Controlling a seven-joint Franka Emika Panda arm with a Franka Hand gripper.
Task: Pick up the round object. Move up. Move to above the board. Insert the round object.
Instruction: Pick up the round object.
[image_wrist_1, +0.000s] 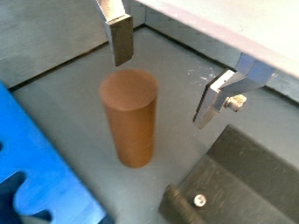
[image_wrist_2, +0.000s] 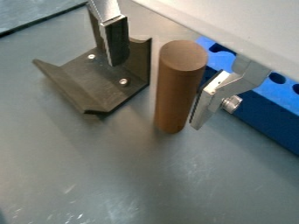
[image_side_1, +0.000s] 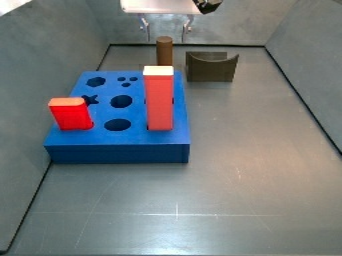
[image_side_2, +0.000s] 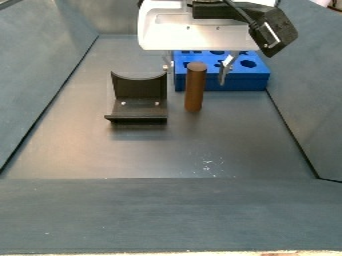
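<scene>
Two silver fingers stand apart, and the round object (image_wrist_1: 128, 118) stands straight up on the gray floor. In a wrist view, one finger (image_wrist_1: 119, 39) hangs past the top of the peg and the other finger (image_wrist_1: 214, 98) is off to its side. The gripper (image_wrist_1: 166, 70) is wide open and holds nothing. The peg's top sits a bit off from the middle of the gap, nearer the first finger. The blue board (image_wrist_1: 30, 162) shows at the edge.

In a wrist view from the opposite side, the round object (image_wrist_2: 177, 85) looks just beside one finger (image_wrist_2: 212, 98), maybe touching it; I cannot tell. The other finger (image_wrist_2: 111, 35) is well apart from it, in front of the dark fixture (image_wrist_2: 100, 79). The gripper (image_wrist_2: 162, 68) is open here too.

In a side view, the round object (image_side_1: 164, 50) stands behind the board (image_side_1: 120, 125), right under the arm. A tall red block (image_side_1: 159, 98) and a small red block (image_side_1: 70, 114) sit in the board.

In a side view from the far end, the round object (image_side_2: 195, 88) stands between the fixture (image_side_2: 135, 98) and the board (image_side_2: 221, 68), with the gripper (image_side_2: 207, 62) near its top. I think the gripper should go down a little more, then close.
</scene>
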